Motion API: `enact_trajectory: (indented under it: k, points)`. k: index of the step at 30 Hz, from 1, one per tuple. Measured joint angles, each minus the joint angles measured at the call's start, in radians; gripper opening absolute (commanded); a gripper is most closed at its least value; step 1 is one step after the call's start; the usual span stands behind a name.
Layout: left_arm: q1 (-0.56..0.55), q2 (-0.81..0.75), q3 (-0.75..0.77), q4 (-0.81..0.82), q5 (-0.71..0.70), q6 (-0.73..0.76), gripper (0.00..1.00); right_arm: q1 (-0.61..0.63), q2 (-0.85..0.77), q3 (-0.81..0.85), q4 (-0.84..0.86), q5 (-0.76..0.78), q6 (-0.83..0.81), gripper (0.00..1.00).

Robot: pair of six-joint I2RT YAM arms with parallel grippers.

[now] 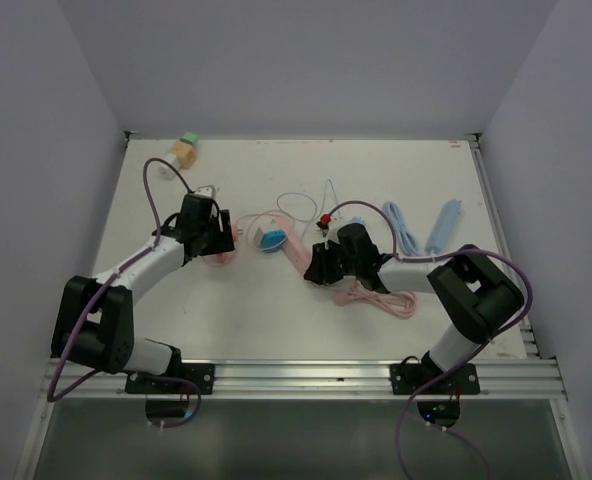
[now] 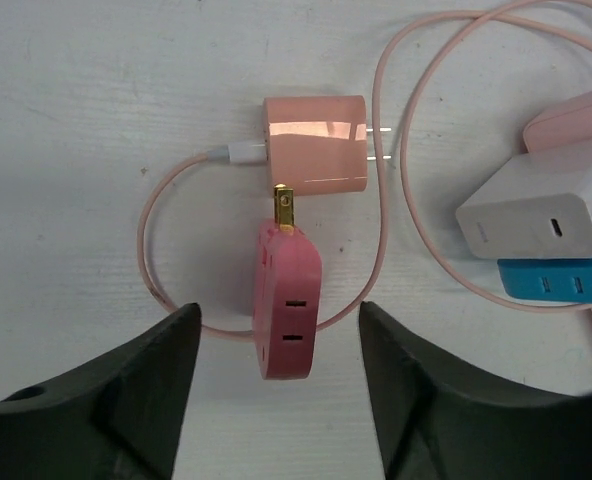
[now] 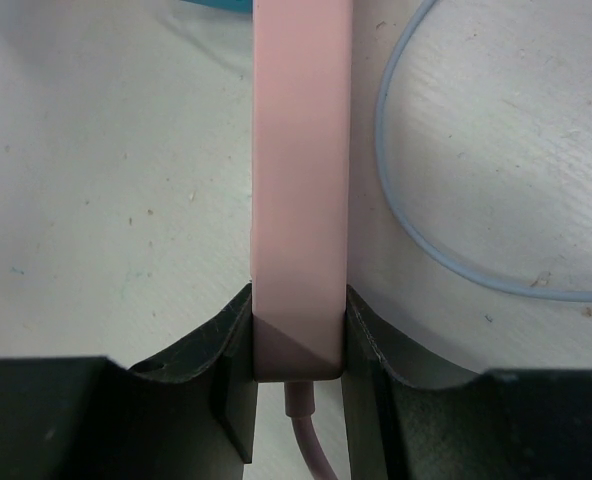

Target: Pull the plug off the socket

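Left tool (image 2: 278, 320): I find it spread wide, holding nothing, poised over a red adapter (image 2: 288, 310) lying flat on the table (image 2: 76, 120). The adapter's gold prong touches a pink charger (image 2: 314, 145), whose two prongs are bare and point toward a white charger (image 2: 536, 215) and a blue plug (image 2: 551, 283). Both of these lie against the pink power strip (image 3: 300, 180); I cannot tell whether either is seated.

Right tool (image 3: 298, 330): I find it clamped narrow on the cable end of the strip. A light blue cable (image 3: 396, 190) curves just beside the strip.
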Motion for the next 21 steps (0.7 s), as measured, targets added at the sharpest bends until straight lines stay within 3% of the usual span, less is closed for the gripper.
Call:
enact_trajectory:
  k: [3, 10, 13, 17, 21]
  points:
    - [0.0, -0.013, 0.0, -0.006, 0.017, 0.009, 0.81, 0.0, 0.0, -0.006, 0.008, -0.03, -0.001, 0.0]
    - [-0.014, -0.117, 0.003, -0.006, 0.124, 0.082, 0.81, 0.003, 0.0, -0.019, 0.027, -0.08, -0.003, 0.0]
    - [-0.073, -0.157, 0.019, -0.003, 0.134, 0.136, 0.81, 0.011, 0.0, -0.019, 0.027, -0.088, -0.008, 0.0]
    - [-0.198, -0.16, 0.06, 0.008, 0.135, 0.196, 0.74, 0.03, 0.0, -0.019, 0.027, -0.09, -0.017, 0.0]
    - [-0.25, -0.135, 0.082, 0.029, 0.132, 0.23, 0.63, 0.041, 0.0, -0.019, 0.027, -0.092, -0.027, 0.0]
